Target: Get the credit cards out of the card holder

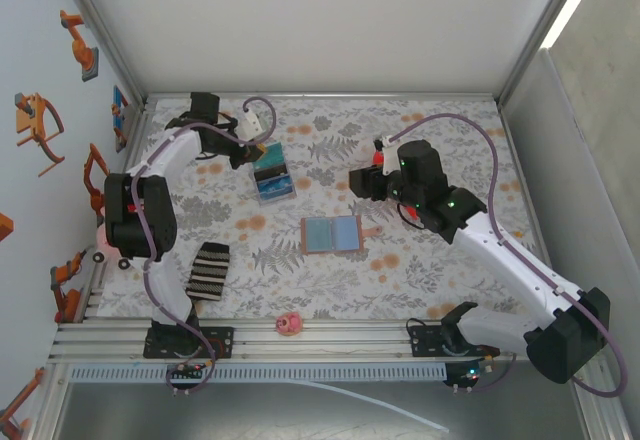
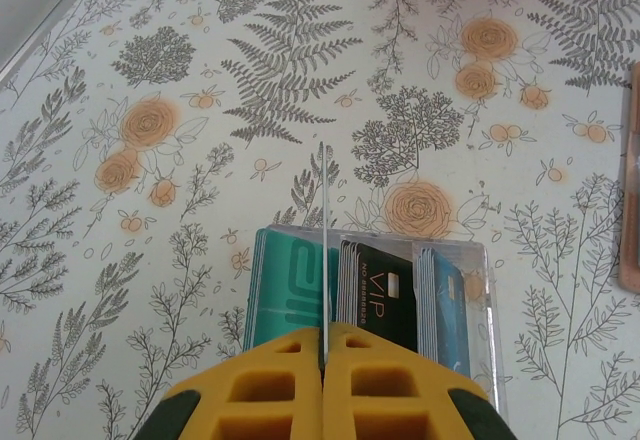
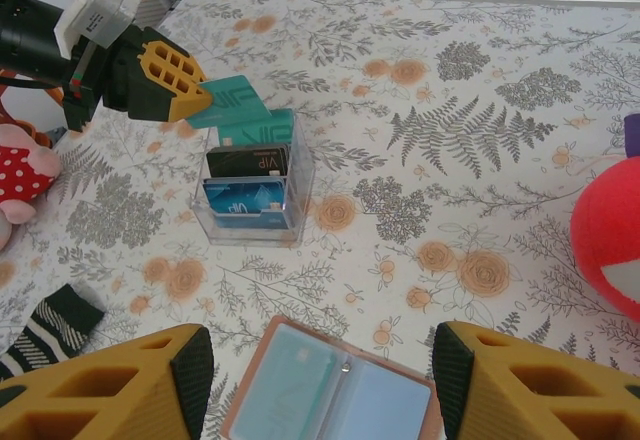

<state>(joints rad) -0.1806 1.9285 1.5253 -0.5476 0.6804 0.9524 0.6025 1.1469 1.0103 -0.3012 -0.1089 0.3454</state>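
Behind the clear tray point(image 1: 272, 184) in the top view, the left gripper point(image 1: 257, 150) hangs with jaws closed. The card holder point(image 1: 331, 233) lies open, blue faces up, right of the tray and nearer the arms. The right gripper point(image 1: 361, 182) hovers right of the tray.

Left wrist: yellow fingers point(image 2: 400, 390) pinch a thin card point(image 2: 323, 220), seen edge-on, above the tray's filed cards point(image 2: 375, 290).

Right wrist: that gripper's jaws stand wide and hold nothing, and the card holder lies between them, nearer than the tray.

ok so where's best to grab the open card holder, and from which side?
The card holder lies spread flat, blue faces up, with only thin edges against the table. So probably pinch the small tab sticking out of its right edge, coming from above with the open right gripper.
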